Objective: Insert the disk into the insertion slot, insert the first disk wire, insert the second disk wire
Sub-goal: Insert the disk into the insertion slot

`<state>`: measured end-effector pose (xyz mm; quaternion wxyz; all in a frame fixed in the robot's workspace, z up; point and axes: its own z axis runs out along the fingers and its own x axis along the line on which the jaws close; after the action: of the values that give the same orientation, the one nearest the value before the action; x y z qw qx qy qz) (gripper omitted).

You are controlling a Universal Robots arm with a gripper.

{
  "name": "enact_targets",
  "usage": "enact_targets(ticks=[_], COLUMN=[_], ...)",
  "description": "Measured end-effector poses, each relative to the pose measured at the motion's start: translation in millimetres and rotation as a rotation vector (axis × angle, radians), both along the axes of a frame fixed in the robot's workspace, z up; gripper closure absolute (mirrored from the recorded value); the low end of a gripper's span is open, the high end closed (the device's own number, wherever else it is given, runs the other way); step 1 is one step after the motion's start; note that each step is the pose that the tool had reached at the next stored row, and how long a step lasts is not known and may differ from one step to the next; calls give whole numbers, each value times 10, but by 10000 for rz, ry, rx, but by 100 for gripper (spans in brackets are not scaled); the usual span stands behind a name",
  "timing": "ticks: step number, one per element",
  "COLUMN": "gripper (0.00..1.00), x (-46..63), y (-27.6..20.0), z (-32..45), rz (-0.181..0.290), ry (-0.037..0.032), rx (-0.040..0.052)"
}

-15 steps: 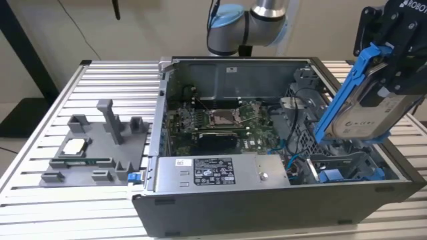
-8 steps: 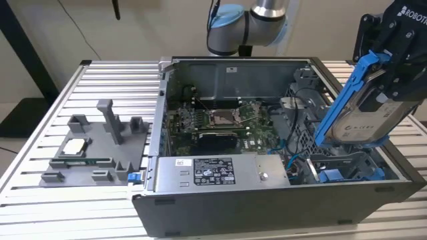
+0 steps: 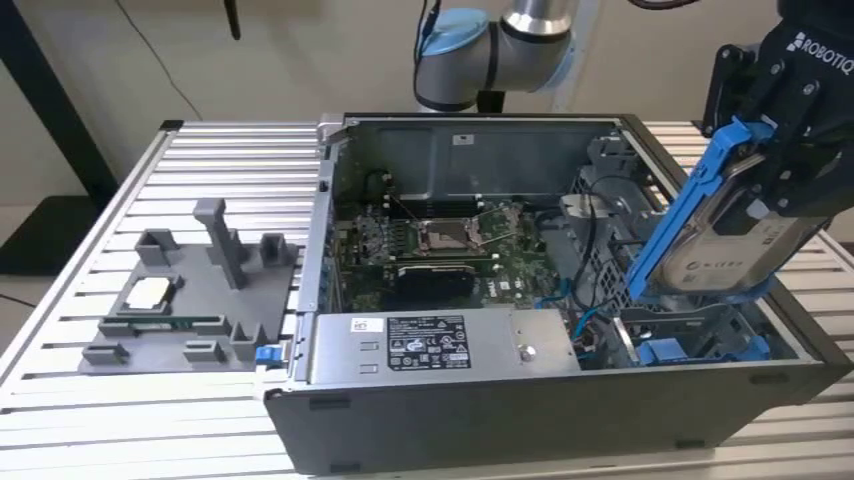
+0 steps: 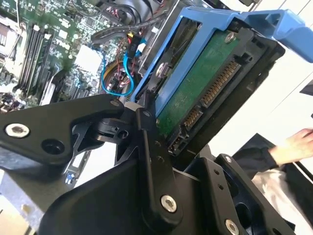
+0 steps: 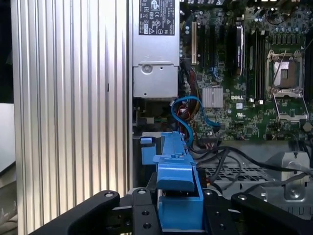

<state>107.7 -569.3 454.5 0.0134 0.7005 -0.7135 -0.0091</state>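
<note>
Your gripper (image 3: 771, 190) has its jaws clenched on the disk (image 3: 727, 250), pinching the blue carrier frame from both sides. It holds the disk in the air above the corner of the computer case (image 3: 534, 425) that lies nearest the camera on the exterior view's right.

The relation that matters is the tilt. The disk's long axis stands steeply, close to upright, leaning away from the case's middle. Its upper end rises well above the case wall. Its lower end points down into the case.

The insertion slot (image 3: 694, 335) lies straight below that lower end, inside the same corner of the case, with its blue clips showing along its floor. The disk is not seated. Its lower edge looks to be at the slot's mouth, but you cannot tell from these views whether the two touch.

In the second wrist view the disk's green circuit board (image 4: 195, 93) faces the camera. The connector row along its edge is bare, so I judge that neither wire is in yet. A blue cable (image 5: 188, 110) loops loose inside the case, just beside the slot and below the grey power-supply box (image 3: 441, 340).

Outside the case, a grey fixture tray (image 3: 187, 300) sits on the slatted counter (image 3: 120, 425), well apart from the work. A person's hand (image 4: 299, 144) shows at the edge of the second wrist view, clear of the jaws.
</note>
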Motion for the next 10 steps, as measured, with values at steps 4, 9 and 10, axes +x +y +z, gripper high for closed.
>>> enact_targets(ticks=[4,9,10], gripper=[67,67,67], x=[11,30,32], y=[-2,-2,-2], z=[-41,-92,-101], rz=[1,2,1], ry=[0,0,0], rx=[1,0,0])
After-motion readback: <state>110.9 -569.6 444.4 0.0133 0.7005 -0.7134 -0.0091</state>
